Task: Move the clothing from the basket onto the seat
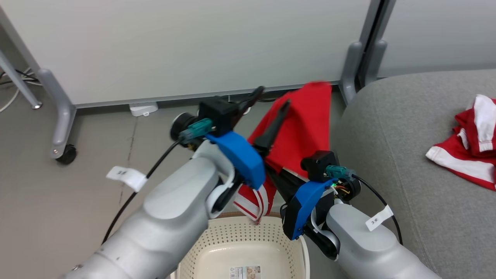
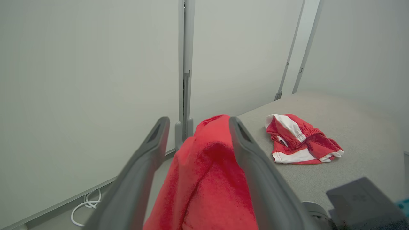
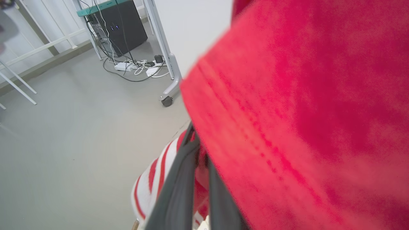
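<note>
Red garment (image 1: 306,124) is shown suspended above the far rim of the basket (image 1: 232,236), just left of the seat (image 1: 387,135). The right end effector (image 3: 198,150) is clamped on the garment's red-and-white striped edge, with its fingers pressed together. The left end effector (image 1: 273,97) is held with its fingers spread wide. The cloth is draped between them, and in the head view one finger is laid across the garment's front. A second garment (image 1: 469,147) is seen crumpled on the seat, well apart to the right. The seat's rounded far-left corner is interposed between the two garments. A printed label (image 1: 245,272) is seen on the basket floor. Beyond, a pale partition (image 1: 193,46) is carried on a foot with a caster (image 1: 66,153) on the grey floor (image 1: 58,201). A white power strip (image 1: 143,109) is placed at its base.
</note>
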